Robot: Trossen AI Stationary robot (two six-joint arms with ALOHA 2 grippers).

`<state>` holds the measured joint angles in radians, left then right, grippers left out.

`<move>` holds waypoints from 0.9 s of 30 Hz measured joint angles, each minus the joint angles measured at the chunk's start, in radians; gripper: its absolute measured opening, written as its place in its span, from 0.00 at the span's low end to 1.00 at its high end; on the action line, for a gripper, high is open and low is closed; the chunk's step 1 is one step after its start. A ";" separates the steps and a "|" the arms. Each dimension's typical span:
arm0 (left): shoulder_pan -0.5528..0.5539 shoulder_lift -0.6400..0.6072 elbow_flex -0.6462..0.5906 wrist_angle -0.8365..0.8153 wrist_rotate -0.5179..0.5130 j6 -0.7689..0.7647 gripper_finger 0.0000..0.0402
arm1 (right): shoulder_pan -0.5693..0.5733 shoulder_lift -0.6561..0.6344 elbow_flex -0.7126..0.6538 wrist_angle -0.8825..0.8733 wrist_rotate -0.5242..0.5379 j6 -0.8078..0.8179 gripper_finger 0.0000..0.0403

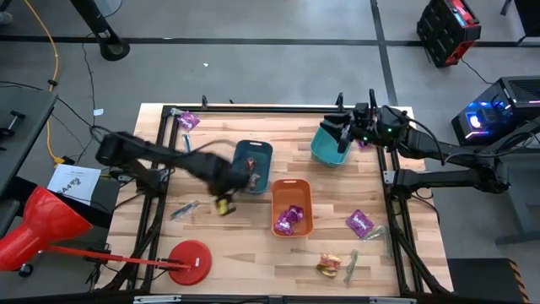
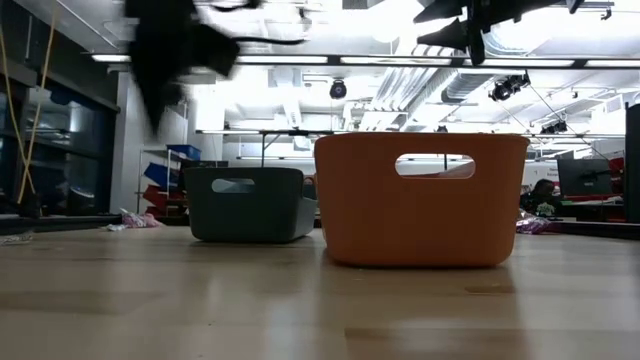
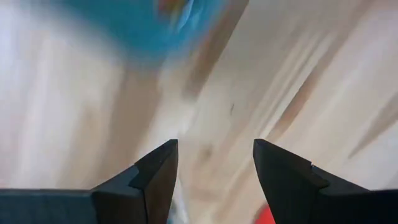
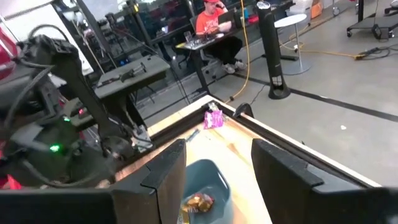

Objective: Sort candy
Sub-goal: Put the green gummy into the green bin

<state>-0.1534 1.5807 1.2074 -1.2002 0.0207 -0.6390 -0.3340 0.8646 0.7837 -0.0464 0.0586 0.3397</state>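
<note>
The left gripper (image 3: 214, 168), jaws half open and empty, sweeps over the surface (image 1: 253, 245) beside a gold candy (image 1: 224, 206); at this speed it may overshoot or knock it. The right gripper (image 4: 217, 168), also half open, hovers over the far teal bin (image 1: 327, 145).

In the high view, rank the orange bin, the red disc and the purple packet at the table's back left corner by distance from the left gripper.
Measured from the left gripper, jaws open, at mid-table:
1. Orange bin, just to its right.
2. Red disc, toward the front left edge.
3. Purple packet, at the back left corner; only slightly farther than the disc.
</note>
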 joint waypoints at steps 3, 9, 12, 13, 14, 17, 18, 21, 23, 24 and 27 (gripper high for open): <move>-0.112 -0.075 -0.138 -0.004 0.030 -0.257 0.50 | 0.000 0.000 0.000 -0.010 0.000 -0.001 0.44; -0.240 -0.171 -0.349 0.036 0.067 -0.477 0.50 | -0.004 0.003 0.000 -0.011 0.000 -0.008 0.44; -0.241 -0.185 -0.441 0.101 0.117 -0.482 0.50 | -0.012 0.009 0.000 -0.018 -0.001 0.000 0.44; -0.238 -0.185 -0.467 0.112 0.143 -0.482 0.50 | -0.013 0.012 0.000 -0.017 0.000 0.001 0.44; -0.233 -0.182 -0.488 0.122 0.160 -0.482 0.50 | -0.013 0.013 0.000 -0.018 0.000 0.002 0.44; -0.218 -0.176 -0.540 0.136 0.163 -0.482 0.50 | -0.013 0.018 0.000 -0.016 0.000 0.010 0.44; -0.210 -0.174 -0.553 0.134 0.154 -0.485 0.50 | -0.013 0.018 0.000 -0.017 0.000 0.011 0.44; -0.186 -0.171 -0.591 0.139 0.122 -0.509 0.50 | -0.013 0.023 0.000 -0.016 0.000 0.022 0.44; -0.171 -0.172 -0.621 0.187 0.132 -0.504 0.50 | -0.013 0.025 0.000 -0.018 0.000 0.025 0.44; -0.165 -0.172 -0.633 0.220 0.159 -0.493 0.50 | -0.013 0.026 0.000 -0.019 0.000 0.028 0.44; -0.153 -0.173 -0.660 0.330 0.251 -0.461 0.46 | -0.013 0.027 0.000 -0.018 0.000 0.047 0.44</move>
<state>-0.3069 1.4080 0.5476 -0.8706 0.2718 -1.1002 -0.3473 0.8917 0.7841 -0.0642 0.0585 0.3862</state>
